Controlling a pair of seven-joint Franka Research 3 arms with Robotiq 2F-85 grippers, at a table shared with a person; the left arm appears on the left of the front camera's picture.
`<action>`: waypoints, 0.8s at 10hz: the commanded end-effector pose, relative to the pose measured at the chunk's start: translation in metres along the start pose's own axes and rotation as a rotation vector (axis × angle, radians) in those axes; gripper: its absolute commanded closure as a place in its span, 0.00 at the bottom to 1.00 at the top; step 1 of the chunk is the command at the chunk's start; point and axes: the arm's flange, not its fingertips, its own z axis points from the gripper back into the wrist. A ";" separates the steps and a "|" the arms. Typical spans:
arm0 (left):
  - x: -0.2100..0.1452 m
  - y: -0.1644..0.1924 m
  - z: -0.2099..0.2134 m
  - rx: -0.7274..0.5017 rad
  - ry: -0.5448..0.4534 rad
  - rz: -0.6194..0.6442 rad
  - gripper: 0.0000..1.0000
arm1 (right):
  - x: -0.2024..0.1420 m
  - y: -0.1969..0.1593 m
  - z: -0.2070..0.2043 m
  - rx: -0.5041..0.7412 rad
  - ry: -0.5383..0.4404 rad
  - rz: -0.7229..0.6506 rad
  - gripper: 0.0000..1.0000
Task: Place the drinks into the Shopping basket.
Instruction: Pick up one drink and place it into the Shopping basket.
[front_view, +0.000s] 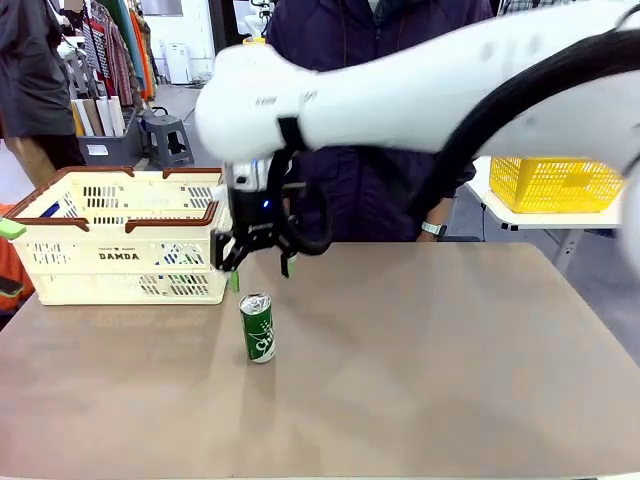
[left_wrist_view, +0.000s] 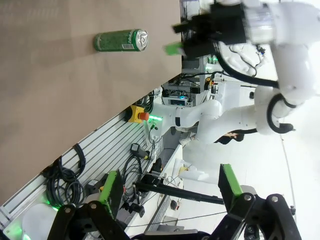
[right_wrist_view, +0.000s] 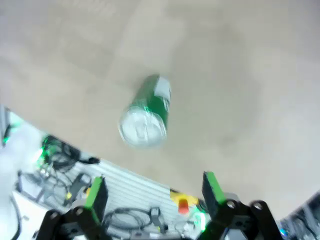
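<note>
A green drink can (front_view: 257, 327) stands upright on the brown table, just in front of the Shopping basket's near right corner. The cream-white Shopping basket (front_view: 120, 268) with brown rim sits at the far left; blue shapes show through its holes, too unclear to name. My right gripper (front_view: 260, 272) hangs open a little above the can, touching nothing. In the blurred right wrist view the can (right_wrist_view: 145, 112) lies beyond my open right gripper (right_wrist_view: 153, 192). My left gripper (left_wrist_view: 169, 187) stands open and empty, looking across at the can (left_wrist_view: 121, 40) and the right gripper (left_wrist_view: 175, 39).
A person in a dark jacket (front_view: 380, 190) stands at the far edge of the table, behind my right arm. A bright yellow mesh basket (front_view: 555, 183) rests on another table at the back right. The brown table (front_view: 430, 360) stretches bare to the right of the can.
</note>
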 end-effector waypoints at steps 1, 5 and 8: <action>-0.003 -0.001 0.002 0.001 0.012 0.003 0.00 | -0.101 -0.071 0.033 0.146 0.005 0.046 0.00; -0.003 -0.001 0.002 0.001 0.012 0.003 0.00 | -0.285 -0.285 0.053 0.609 -0.227 -0.134 0.00; -0.003 -0.001 0.002 0.001 0.012 0.003 0.00 | -0.377 -0.418 0.028 0.987 -0.465 -0.145 0.00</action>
